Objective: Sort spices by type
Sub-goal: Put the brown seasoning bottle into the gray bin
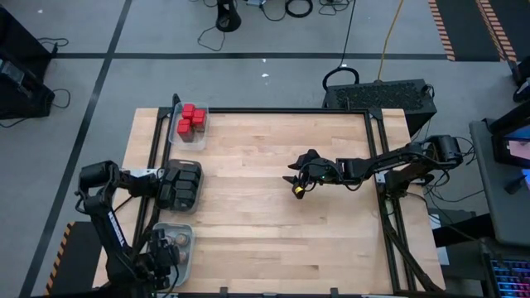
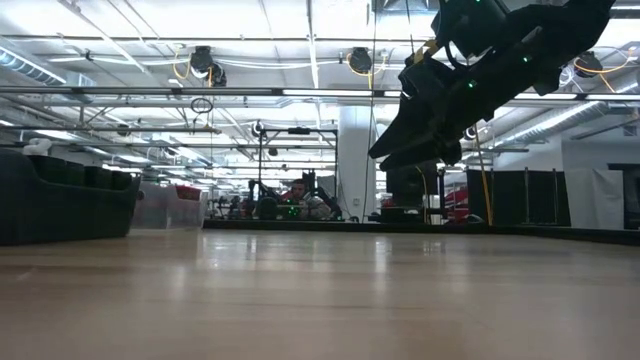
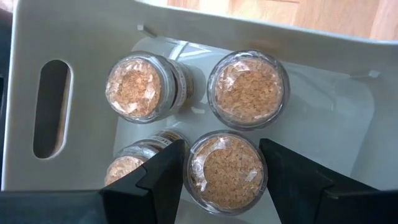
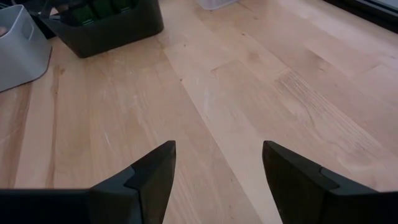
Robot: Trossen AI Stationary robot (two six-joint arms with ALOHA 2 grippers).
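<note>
Several round tan-lidded jars (image 3: 134,86) stand in a pale tray (image 3: 68,37) at the table's near left corner (image 1: 175,231). My left gripper (image 3: 222,146) hangs over that tray (image 1: 163,248), shut on one jar (image 3: 227,171). A neighbouring jar (image 3: 127,168) is half hidden behind one finger. Red blocks (image 1: 191,120) fill a clear tray at the far left. Dark tins sit in a dark tray (image 1: 180,184) between the two. My right gripper (image 1: 296,189) is open above the bare middle of the table (image 4: 219,146). My left gripper pinches the jar between its two fingers, one on each side of the round wall just under the lid's rim (image 3: 191,168). The fingers come from above, pointing down. The jar is upright inside the pale tray; whether its base rests on the tray floor is hidden.
All three trays line the table's left edge. The dark tray (image 4: 106,25) and the pale tray's corner (image 4: 18,43) show far ahead of the right gripper. Bare wood spreads across the middle and right of the table. A black frame (image 1: 377,149) borders the table.
</note>
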